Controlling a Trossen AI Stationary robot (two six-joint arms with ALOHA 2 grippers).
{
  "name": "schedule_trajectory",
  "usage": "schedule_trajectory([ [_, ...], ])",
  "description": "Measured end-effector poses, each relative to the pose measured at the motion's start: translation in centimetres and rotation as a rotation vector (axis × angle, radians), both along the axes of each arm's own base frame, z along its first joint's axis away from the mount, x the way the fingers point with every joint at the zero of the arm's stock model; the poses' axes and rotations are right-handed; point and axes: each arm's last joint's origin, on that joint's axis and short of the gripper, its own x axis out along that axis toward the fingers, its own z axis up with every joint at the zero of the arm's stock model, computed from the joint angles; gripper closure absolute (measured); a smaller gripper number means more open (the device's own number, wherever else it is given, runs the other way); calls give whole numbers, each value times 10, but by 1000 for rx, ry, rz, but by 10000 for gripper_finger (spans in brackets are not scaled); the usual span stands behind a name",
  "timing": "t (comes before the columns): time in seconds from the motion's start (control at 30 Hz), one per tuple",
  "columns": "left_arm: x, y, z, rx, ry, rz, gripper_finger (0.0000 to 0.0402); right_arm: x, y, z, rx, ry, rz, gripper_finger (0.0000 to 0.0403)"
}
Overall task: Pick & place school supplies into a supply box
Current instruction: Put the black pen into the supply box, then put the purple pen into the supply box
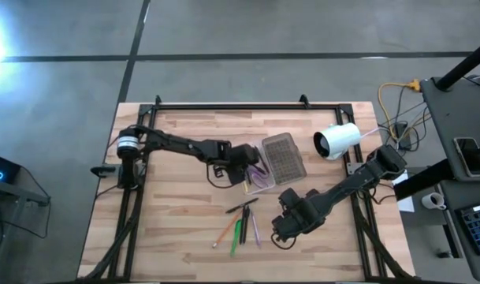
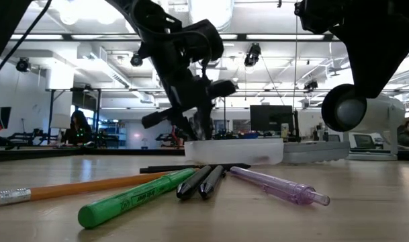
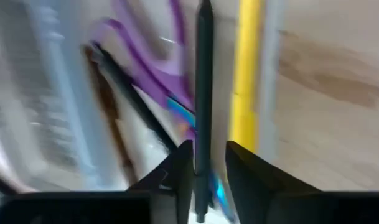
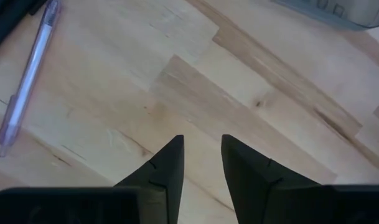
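Your supply box (image 1: 265,178) is lying open on the counter (image 1: 176,237), already holding a yellow pencil (image 3: 246,74), purple-handled scissors (image 3: 153,68) and a dark red pen (image 3: 112,118). Its contents are blurring in the left wrist view. Your left gripper (image 3: 205,163) is hanging over the box, fingers slightly apart around a black pen (image 3: 203,93) lying along the tray. Near the box, the right gripper (image 4: 201,155) is hovering part-open and empty beside a purple pen (image 4: 27,74).
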Motion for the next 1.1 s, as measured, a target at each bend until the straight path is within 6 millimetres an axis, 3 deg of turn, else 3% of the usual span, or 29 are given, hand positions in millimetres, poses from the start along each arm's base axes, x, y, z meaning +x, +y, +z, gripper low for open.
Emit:
schedule_trajectory([
  [0.23, 5, -11, 18, -31, -89, 63, 275, 0, -1, 0, -1, -1, 3, 303],
  [0.33, 0, -15, 34, -115, -160, 253, 268, 4, -2, 0, 17, -18, 58, 303],
  [0.43, -13, -23, 59, -323, -243, 527, 266, 13, -6, -2, 80, -40, 116, 305],
  [0.6, -51, -39, 86, -762, -195, 842, 266, 33, -22, -20, 318, -118, 47, 303],
  [0.7, -77, -52, 94, -852, -237, 881, 266, 44, -26, -34, 408, -196, -48, 291],
  [0.9, -135, -62, 80, -954, -293, 951, 265, 62, -19, -52, 473, -233, -103, 243],
  [1.1, -180, -59, 64, -1055, -358, 993, 265, 83, -13, -62, 399, -216, -150, 200],
])
